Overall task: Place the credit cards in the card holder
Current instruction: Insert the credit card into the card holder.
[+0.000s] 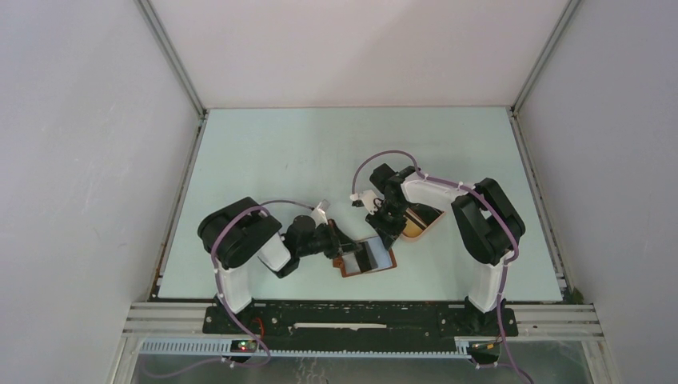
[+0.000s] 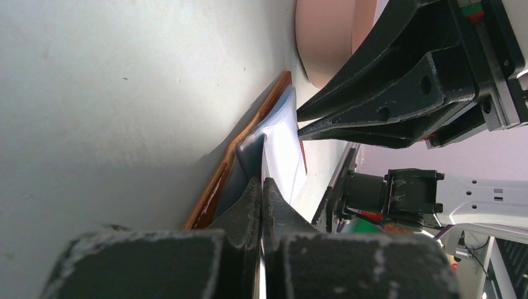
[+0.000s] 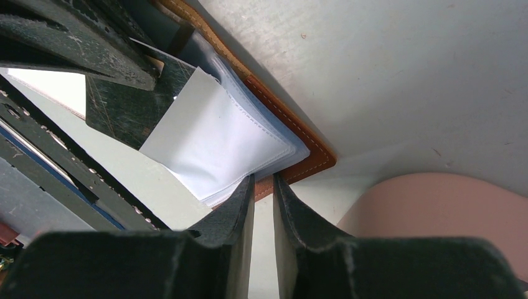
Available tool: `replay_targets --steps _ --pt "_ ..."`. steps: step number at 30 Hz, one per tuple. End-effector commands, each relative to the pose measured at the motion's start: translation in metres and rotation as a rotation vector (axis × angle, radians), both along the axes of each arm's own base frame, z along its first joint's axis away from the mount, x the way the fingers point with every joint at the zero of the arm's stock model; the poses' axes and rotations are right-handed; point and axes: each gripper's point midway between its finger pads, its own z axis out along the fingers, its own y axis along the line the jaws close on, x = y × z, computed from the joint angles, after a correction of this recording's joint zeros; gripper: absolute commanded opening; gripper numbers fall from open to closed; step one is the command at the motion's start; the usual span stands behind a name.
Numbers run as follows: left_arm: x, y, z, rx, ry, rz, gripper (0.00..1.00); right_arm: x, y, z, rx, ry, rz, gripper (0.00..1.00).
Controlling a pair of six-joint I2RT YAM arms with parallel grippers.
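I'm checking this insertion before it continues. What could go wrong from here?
The left gripper pinches the black card near one edge; it may twist and miss the clear sleeve. The right gripper has its jaws slightly apart at the corner of the card holder, gripping nothing, so the holder may slide toward the pink tray.

Card holder [image 1: 366, 258] hemmed by arms [image 1: 308, 240], pink tray [image 1: 436, 218], far table [image 1: 320, 152] open

I am holding my left arm [image 1: 240, 240] stretched low by the near edge of the table [image 1: 320, 144], left gripper [image 1: 344, 254] sitting fully closed. I am holding my right arm [image 1: 480, 220] folded inward, right gripper [image 1: 390, 234] pointing down, jaws standing slightly parted.
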Motion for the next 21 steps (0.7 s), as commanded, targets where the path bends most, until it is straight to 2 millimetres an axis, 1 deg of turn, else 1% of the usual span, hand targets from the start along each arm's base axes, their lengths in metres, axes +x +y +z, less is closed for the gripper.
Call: replay_targets --steps 1,7,11,14,17,21 --pt "-0.01 0.005 -0.014 0.03 0.041 -0.025 0.0 0.003 0.005 -0.013 -0.016 -0.022 0.021 0.26" --pt "-0.002 -0.002 -0.015 0.024 0.046 -0.014 0.02 0.003 0.006 -0.01 -0.007 -0.027 0.022 0.27" --pt "0.001 -0.003 -0.017 0.029 0.048 -0.004 0.04 0.004 0.01 -0.002 0.025 -0.037 0.027 0.29" --pt "0.001 -0.002 -0.02 0.036 0.053 -0.003 0.06 0.006 0.014 0.009 0.065 -0.055 0.032 0.34" --pt "0.001 -0.001 -0.024 0.044 0.06 -0.002 0.08 0.01 0.016 0.026 0.114 -0.095 0.033 0.38" --pt "0.0 0.0 -0.027 0.052 0.064 0.001 0.14 0.013 0.019 0.051 0.199 -0.158 0.048 0.39"
